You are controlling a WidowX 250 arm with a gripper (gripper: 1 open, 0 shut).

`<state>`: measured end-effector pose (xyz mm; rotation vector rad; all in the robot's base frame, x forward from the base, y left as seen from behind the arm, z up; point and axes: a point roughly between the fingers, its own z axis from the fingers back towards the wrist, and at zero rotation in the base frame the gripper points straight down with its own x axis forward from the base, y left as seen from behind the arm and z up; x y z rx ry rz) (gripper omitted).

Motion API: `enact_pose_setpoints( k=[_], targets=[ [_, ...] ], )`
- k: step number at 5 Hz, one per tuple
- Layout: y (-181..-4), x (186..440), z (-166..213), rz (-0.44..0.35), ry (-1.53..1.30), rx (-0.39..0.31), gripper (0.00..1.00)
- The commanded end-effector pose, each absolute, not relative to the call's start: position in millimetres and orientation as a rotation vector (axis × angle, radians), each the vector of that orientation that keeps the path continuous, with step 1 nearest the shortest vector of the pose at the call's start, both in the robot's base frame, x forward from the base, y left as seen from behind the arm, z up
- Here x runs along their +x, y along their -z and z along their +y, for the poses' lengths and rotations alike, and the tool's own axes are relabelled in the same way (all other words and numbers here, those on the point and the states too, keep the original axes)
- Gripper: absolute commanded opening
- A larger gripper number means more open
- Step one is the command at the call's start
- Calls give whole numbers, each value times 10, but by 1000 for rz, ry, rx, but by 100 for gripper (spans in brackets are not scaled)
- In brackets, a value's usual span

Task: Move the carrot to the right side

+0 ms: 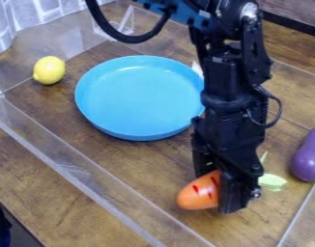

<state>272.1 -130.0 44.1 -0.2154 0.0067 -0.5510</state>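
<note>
The carrot (191, 196) lies on the wooden table near the front, right of centre. Its orange body shows to the left of the black gripper and its light green leafy top (269, 180) sticks out on the right. My gripper (222, 189) points almost straight down over the carrot's middle, with its fingers (233, 196) standing on either side of the carrot. The jaws look shut on the carrot, which rests at table level. The gripper body hides the carrot's middle part.
A large blue plate (137, 95) sits to the upper left of the carrot. A yellow lemon (48, 69) lies at the far left. A purple eggplant (307, 154) rests at the right edge. Clear plastic walls border the table at the left and front.
</note>
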Motion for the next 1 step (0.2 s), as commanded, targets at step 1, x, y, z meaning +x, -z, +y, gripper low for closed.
enact_pose_setpoints(
  k=[1],
  targets=[
    [-670, 2746, -1380, -74, 556, -225, 0]
  ],
)
